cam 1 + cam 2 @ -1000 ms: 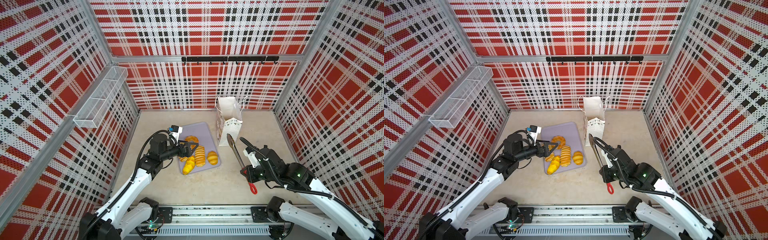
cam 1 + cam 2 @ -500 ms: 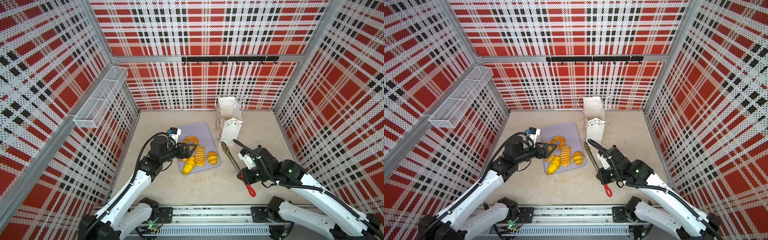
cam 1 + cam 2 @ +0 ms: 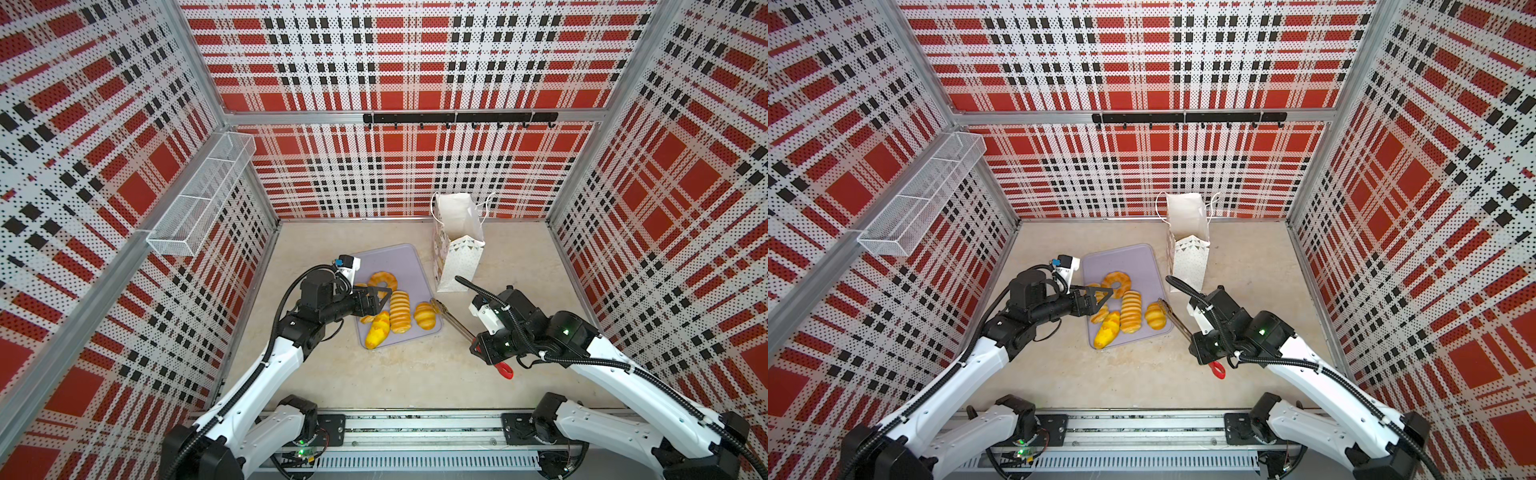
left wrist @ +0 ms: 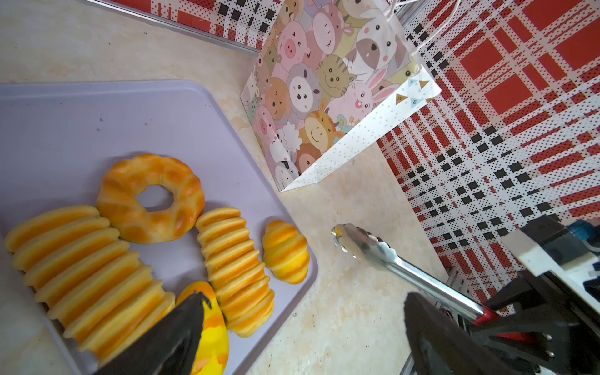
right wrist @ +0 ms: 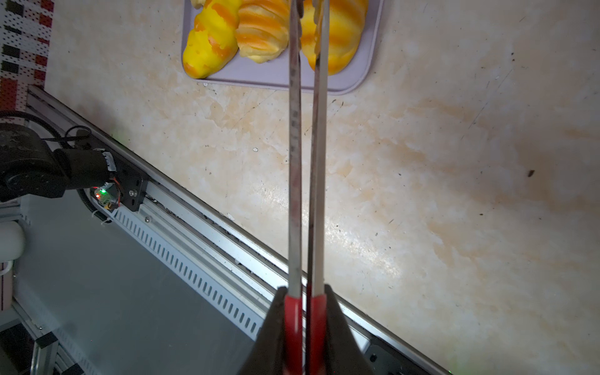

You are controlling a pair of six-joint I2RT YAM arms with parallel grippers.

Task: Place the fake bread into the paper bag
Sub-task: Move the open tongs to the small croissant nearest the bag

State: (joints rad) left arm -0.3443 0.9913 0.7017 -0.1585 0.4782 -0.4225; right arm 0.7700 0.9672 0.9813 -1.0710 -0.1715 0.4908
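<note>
Several fake breads (image 3: 400, 311) beside left hand (image 3: 382, 301)

The tray (image 3: 401, 259) was laid on the table (image 3: 415, 374), left of centre. The paper bag (image 3: 459, 257) was stood upright just behind the tray's right corner, near the back wall. The fake bread (image 4: 84, 269) was gathered on the tray's front half, with a ring doughnut (image 3: 383, 280) set behind a ribbed loaf (image 3: 400, 311), a bun (image 3: 377, 332) at the loaf's left and a small roll (image 3: 424, 316) at its right. The tongs (image 3: 451, 318) were held off the tray's right edge, tips just beside that roll and handles clamped in the right gripper (image 5: 306, 298). The left gripper (image 3: 381, 298) was hung spread wide over the tray's left side.
</note>
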